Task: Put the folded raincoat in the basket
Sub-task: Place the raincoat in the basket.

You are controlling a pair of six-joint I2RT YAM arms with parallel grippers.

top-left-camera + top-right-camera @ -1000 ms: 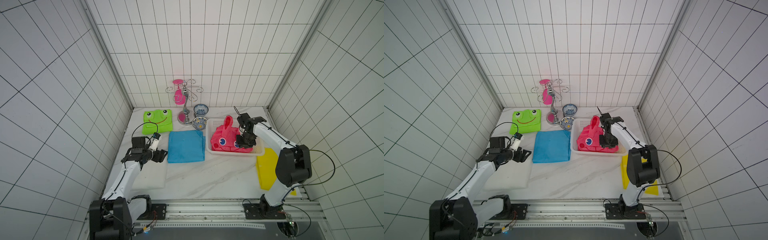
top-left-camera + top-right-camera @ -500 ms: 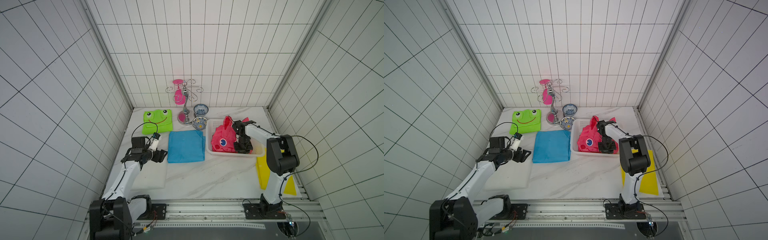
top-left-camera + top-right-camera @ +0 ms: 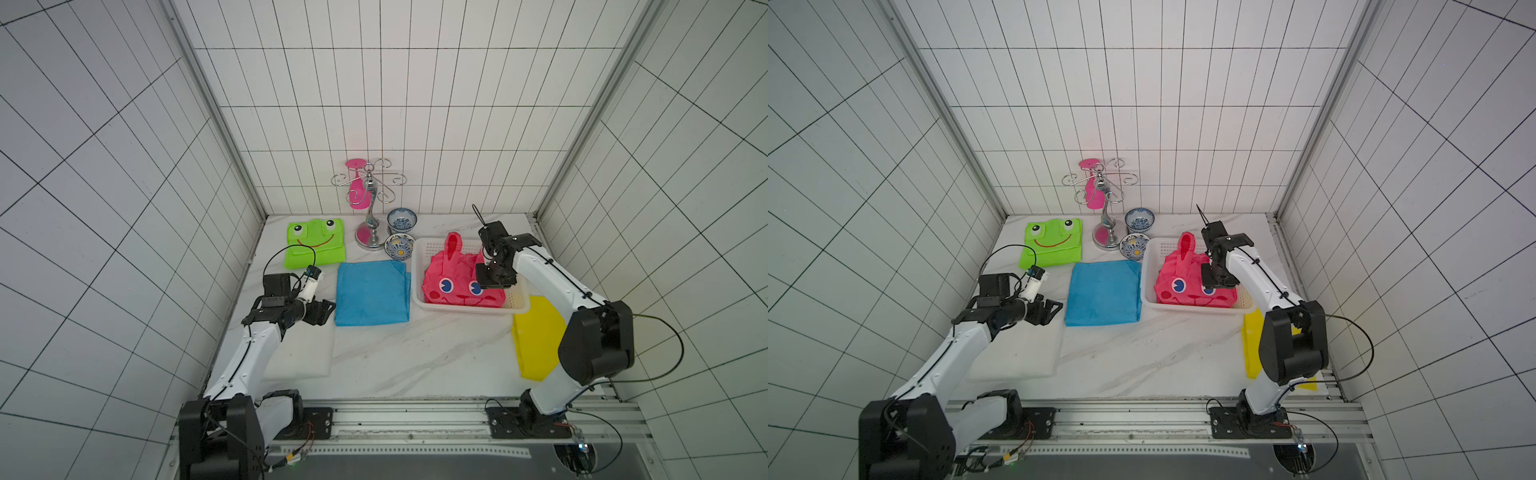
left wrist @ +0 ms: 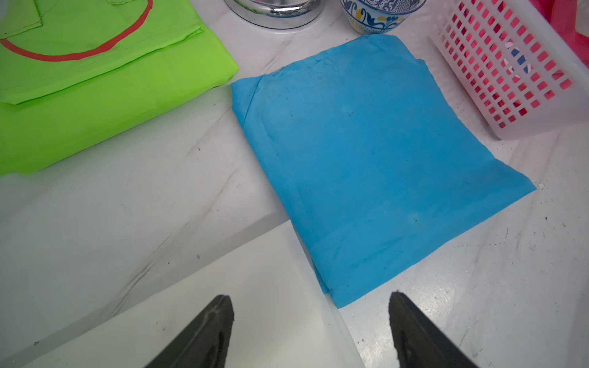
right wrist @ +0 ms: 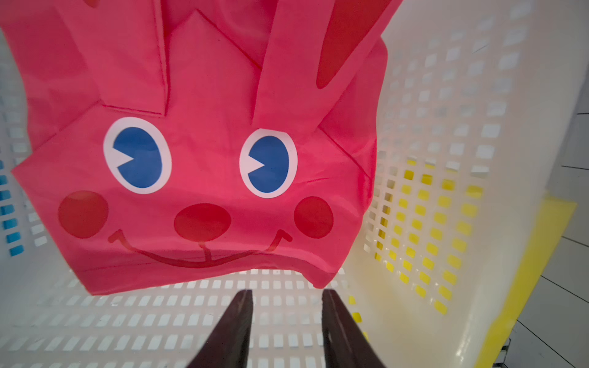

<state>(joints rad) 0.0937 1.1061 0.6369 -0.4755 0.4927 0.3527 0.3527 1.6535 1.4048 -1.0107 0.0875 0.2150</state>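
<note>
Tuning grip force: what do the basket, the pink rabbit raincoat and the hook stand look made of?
The basket looks like white moulded plastic, semi-gloss: perforated grid walls, soft glints. The pink raincoat seems to be thin coated synthetic fabric with a slight sheen: crisp folds, stitched seams, printed face. The stand is probably polished, chromed metal: mirror-like reflections on its base.

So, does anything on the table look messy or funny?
Only the pink bunny raincoat in the basket: it sits bunched up with one ear sticking up, while the blue raincoat and green raincoat lie flat.
</note>
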